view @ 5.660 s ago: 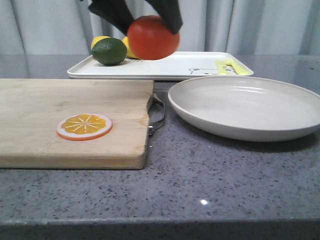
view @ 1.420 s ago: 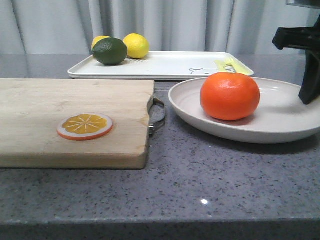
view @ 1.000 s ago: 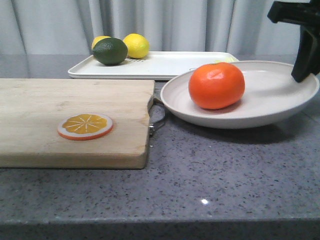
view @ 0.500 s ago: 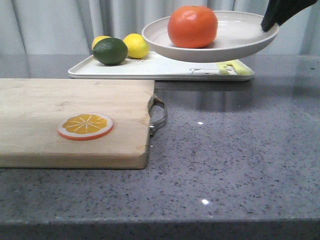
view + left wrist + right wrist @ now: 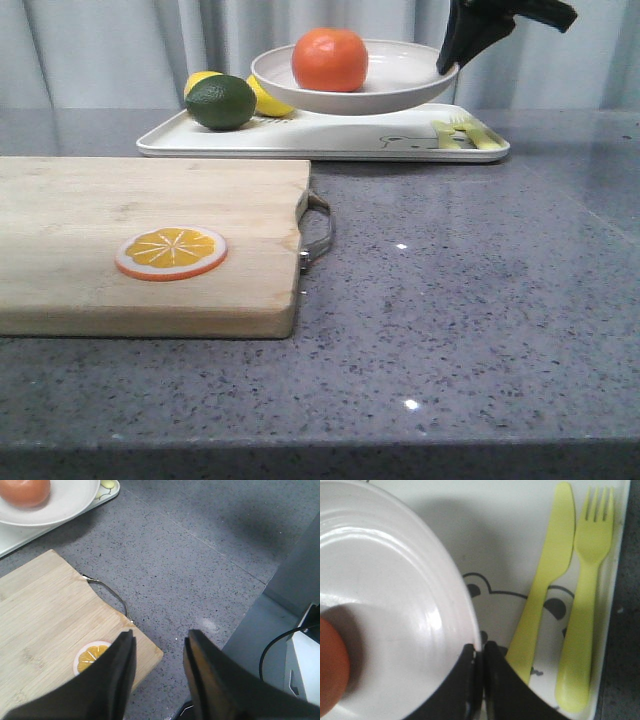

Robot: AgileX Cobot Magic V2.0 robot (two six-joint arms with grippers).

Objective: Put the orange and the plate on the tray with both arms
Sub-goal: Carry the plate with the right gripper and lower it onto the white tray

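Pinching the one plate (image 5: 400,85) rim are my right jaws (image 5: 481,652); my left jaws (image 5: 157,655) hang spread. One orange (image 5: 330,59) rides it above one tray (image 5: 330,135), the rim half hiding one lemon (image 5: 265,100).

Kitchen-style test bench, speckled grey stone countertop (image 5: 480,300), pale wooden cutting board with metal handle (image 5: 150,240), yellow plastic knife and fork (image 5: 570,605), grey curtain backdrop (image 5: 100,50)

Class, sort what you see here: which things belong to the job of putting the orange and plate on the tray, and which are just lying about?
Part of the job:
orange
plate
tray
right gripper, clamped on the plate rim

Just lying about:
cutting board
orange slice
avocado
lemons
plastic knife
plastic fork
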